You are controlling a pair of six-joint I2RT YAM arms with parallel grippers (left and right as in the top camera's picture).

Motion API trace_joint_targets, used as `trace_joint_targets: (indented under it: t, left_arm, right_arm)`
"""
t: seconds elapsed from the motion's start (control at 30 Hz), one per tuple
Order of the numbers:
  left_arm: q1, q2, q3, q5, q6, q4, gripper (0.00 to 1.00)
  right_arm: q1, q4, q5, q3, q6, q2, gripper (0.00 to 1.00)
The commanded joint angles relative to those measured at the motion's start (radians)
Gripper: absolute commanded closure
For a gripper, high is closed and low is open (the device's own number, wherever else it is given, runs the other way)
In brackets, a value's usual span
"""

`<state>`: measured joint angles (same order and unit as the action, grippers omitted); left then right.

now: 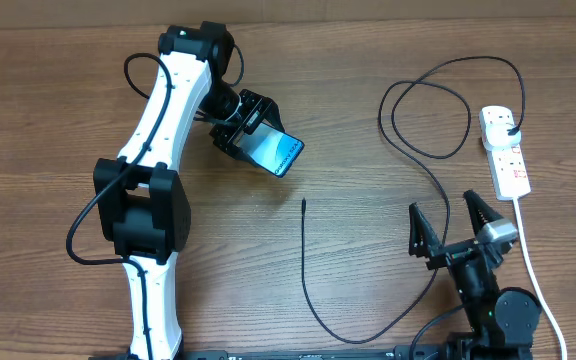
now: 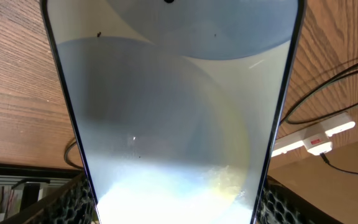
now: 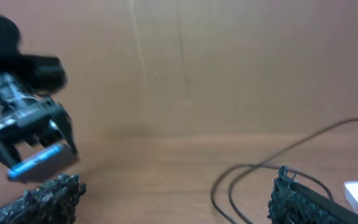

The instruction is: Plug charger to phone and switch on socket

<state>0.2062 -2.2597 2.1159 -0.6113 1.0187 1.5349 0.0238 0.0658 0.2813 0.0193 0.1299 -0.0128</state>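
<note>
My left gripper (image 1: 251, 128) is shut on the phone (image 1: 278, 153), holding it tilted above the table with its blue screen up. In the left wrist view the phone (image 2: 173, 112) fills the frame between the mesh fingers (image 2: 73, 200). The charger is a thin black cable; its free tip (image 1: 304, 203) lies on the table below the phone. From there it loops across to a white plug (image 1: 508, 126) sitting in the white socket strip (image 1: 506, 160) at the right. My right gripper (image 1: 448, 228) stands open and empty near the front right, beside the cable. The right wrist view shows its fingers (image 3: 294, 200) wide apart.
The socket's thick white cord (image 1: 533, 270) runs down past the right arm's base. Cable loops (image 1: 423, 115) lie left of the strip. The strip (image 2: 316, 135) and cable also show in the left wrist view. The table's far edge runs along the top.
</note>
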Motion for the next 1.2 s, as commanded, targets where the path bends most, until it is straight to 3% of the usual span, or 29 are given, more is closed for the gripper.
trace_joint_targets:
  t: [0.0,0.3,0.5,0.57,0.63,0.77,1.0,1.17]
  left_arm:
    - [0.002,0.005,0.028,-0.007,0.006,0.005,0.96]
    - [0.002,0.005,0.028,-0.007,0.007,0.005,0.96]
    - [0.002,0.005,0.028,-0.007,0.011,0.005,0.96]
    - [0.002,0.005,0.028,-0.007,0.013,0.005,0.96]
    - [0.002,0.005,0.028,-0.007,0.018,0.005,0.96]
    - [0.002,0.005,0.028,-0.007,0.018,0.005,0.96]
    - [0.002,0.005,0.028,-0.008,0.018,0.005,0.96]
    - [0.002,0.005,0.028,-0.009,0.019,0.005,0.96]
  right_arm:
    - [-0.006,-0.003,0.002,0.041,0.101,0.01,0.0]
    - [-0.001,-0.248,-0.101,0.273,0.162,-0.079,0.0]
    - [-0.001,-0.401,-0.101,0.504,0.163,-0.319,0.0]
    - [-0.001,-0.526,-0.071,0.645,0.163,-0.478,0.0]
    - [-0.001,-0.649,0.026,0.796,0.163,-0.662,0.0]
    - [-0.001,-0.734,0.297,0.951,0.163,-0.884,0.0]
    - [-0.002,-0.59,0.879,1.03,0.163,-1.202,0.0]
    - [-0.002,-0.532,0.944,1.03,0.163,-1.353,0.0]
